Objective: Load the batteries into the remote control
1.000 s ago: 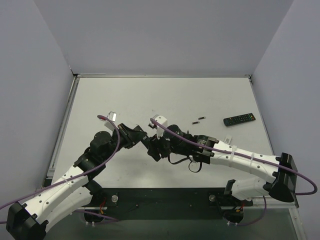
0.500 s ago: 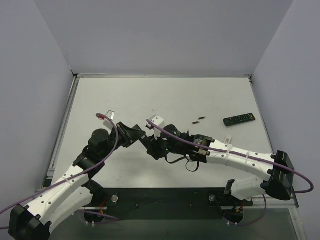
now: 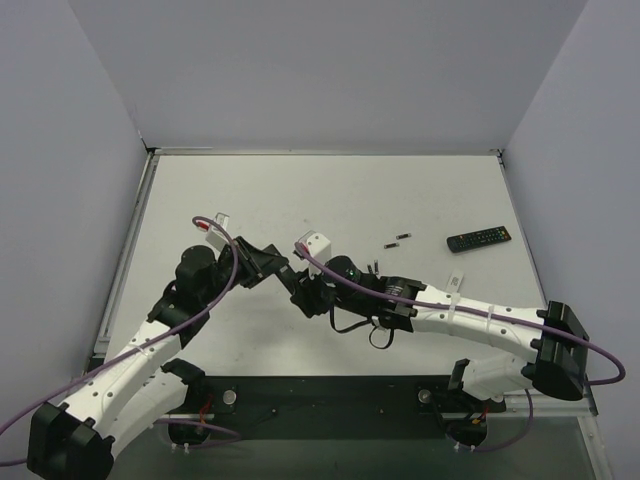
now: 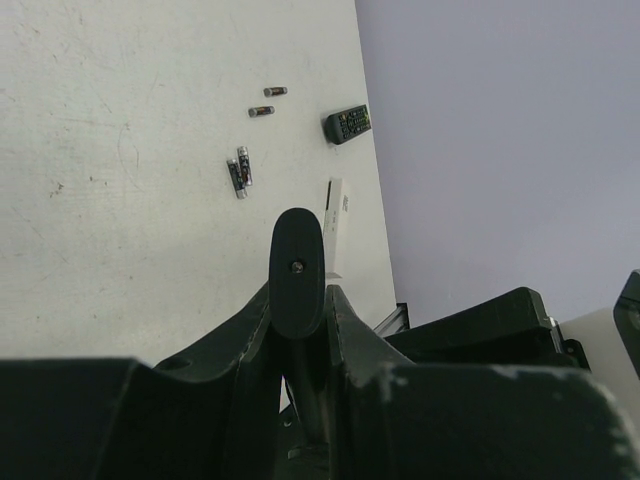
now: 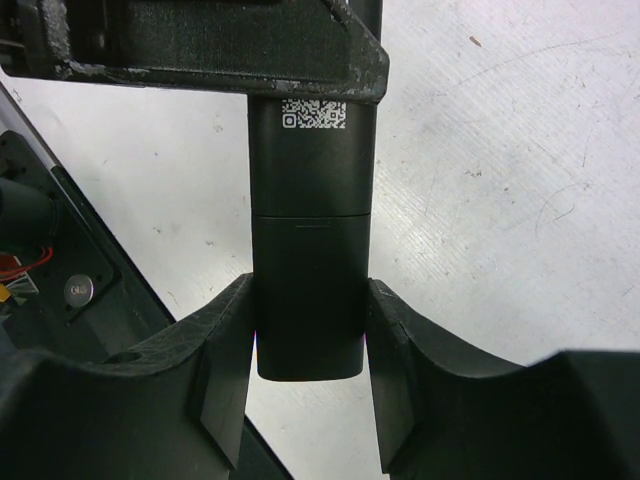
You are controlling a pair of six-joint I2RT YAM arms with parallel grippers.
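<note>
A black remote control [image 3: 291, 281] is held off the table between both grippers. In the right wrist view its back [image 5: 310, 260] shows, with a QR label at the far end. My right gripper [image 5: 310, 300] is shut on its near end, a finger on each long side. My left gripper [image 4: 298, 305] is shut on the other end, where the remote [image 4: 298, 265] shows edge-on. In the top view the left gripper [image 3: 272, 268] and right gripper [image 3: 308, 296] face each other. Batteries [image 4: 238, 172] lie on the table, with more [image 4: 261, 111] farther off. They also show in the top view [image 3: 401, 238].
A second black remote [image 3: 478, 238] lies at the right of the table and also shows in the left wrist view [image 4: 347, 124]. A slim white piece [image 3: 455, 278] lies near the right forearm. Grey walls enclose the table on three sides.
The right gripper has just closed on the remote, still held by the left gripper, and both have shifted slightly left and away from the arm bases. The left wrist has swung further back. Nothing on the table moved.
</note>
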